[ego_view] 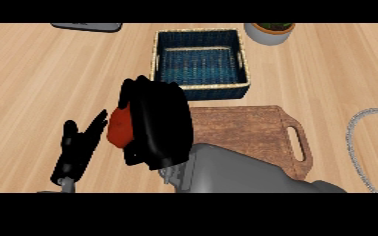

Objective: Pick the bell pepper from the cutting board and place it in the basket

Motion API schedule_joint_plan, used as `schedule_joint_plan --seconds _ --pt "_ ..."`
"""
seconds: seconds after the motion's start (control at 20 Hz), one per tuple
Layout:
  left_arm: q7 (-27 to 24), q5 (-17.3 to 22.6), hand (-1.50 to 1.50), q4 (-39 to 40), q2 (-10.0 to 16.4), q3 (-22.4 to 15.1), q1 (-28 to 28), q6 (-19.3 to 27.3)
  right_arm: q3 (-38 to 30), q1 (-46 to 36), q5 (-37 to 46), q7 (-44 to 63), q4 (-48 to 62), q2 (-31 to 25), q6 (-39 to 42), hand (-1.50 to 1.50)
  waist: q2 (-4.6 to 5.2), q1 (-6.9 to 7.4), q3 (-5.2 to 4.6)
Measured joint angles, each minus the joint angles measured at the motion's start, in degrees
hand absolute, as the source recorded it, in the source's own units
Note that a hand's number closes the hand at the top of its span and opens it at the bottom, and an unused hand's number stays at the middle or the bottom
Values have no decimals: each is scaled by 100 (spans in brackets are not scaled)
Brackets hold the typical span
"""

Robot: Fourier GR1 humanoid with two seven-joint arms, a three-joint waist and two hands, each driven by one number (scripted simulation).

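Bell pepper (pixel 117 126) is in my right hand (pixel 159 122): only a red bulge shows at the left side of my black fingers, which curl round it and hide the rest, so I cannot tell how its long axis lies. It is off the cutting board (pixel 247 127), just left of the board's left edge and over the bare wood of the desk (pixel 59 70); how high above the desk I carry it I cannot judge from this steep look down. The relation that matters now is the basket (pixel 218 91). It stands farther from me than the hand and a little to the right, its near wall just beyond my fingertips and its blue woven floor bare. As I read it, the lift is done and the carry is under way, so the coming move should go forward and slightly rightward over that near wall before I let go. My left hand (pixel 76 147) rests at the lower left with relaxed fingers pointing up, holding nothing. It is close beside the pepper but farther from the basket, so the right one should finish this.
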Motion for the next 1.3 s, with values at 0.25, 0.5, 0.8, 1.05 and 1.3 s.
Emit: schedule_joint_plan --seconds 0.25,0.5,0.8,1.05,1.3 --pt "102 -9 0 -20 5 7 45 23 -380 -837 126 298 -8 -14 -423 150 -46 -96 -14" --pt "47 4 0 -44 -17 58 142 58 -902 -1760 245 605 378 -21 -503 150 -61 -202 -17" --pt "-30 6 0 -97 30 131 247 55 -1523 -2785 210 821 1104 -16 -530 150 -37 -286 -15" --pt "-100 39 0 -150 34 185 323 35 -1976 -3384 34 778 1907 -5 -576 150 -2 -348 -7" --pt "-108 85 0 -282 79 259 441 -2 -2229 -3700 -162 565 2735 10 -640 150 23 -401 -7"
